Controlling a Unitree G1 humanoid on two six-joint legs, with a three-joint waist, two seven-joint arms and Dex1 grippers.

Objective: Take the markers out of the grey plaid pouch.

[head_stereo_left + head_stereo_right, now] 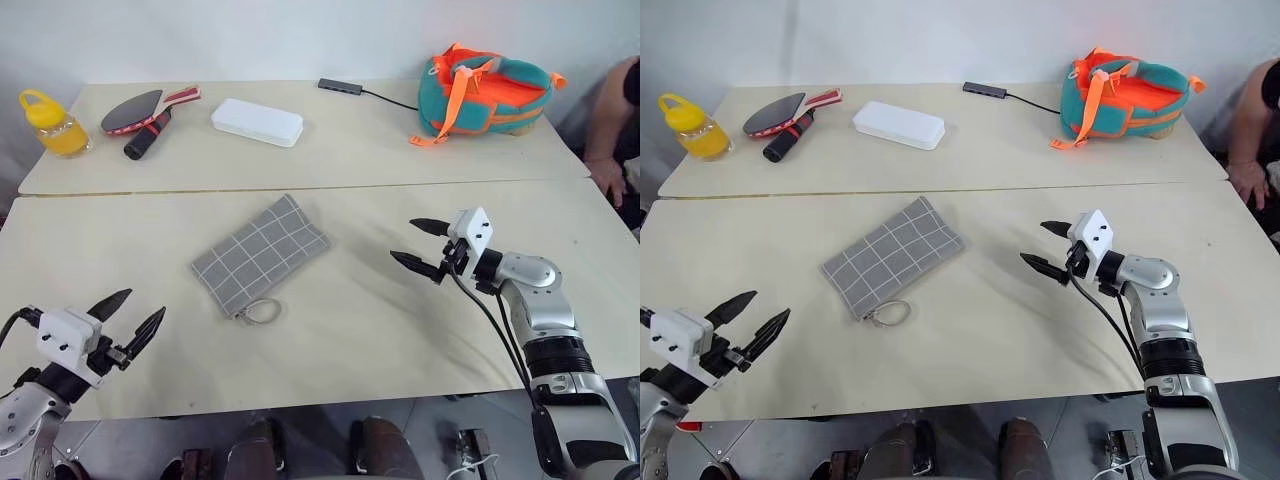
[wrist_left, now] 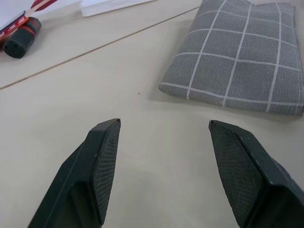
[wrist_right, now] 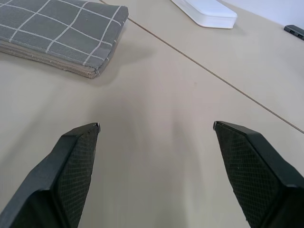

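The markers cannot be seen, and the grey plaid pouch [image 1: 259,256] lies flat on the bench [image 1: 340,320] at frame centre. The left gripper [image 1: 130,320], jaws apart, sits at lower left; the right gripper [image 1: 420,246], also spread and empty, sits right of the pouch, both well apart from it.

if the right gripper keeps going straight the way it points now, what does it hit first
Most likely the grey plaid pouch. The right gripper is open, empty and aimed across bare table toward the pouch's near edge, though depth is unclear and it might pass just beside it.
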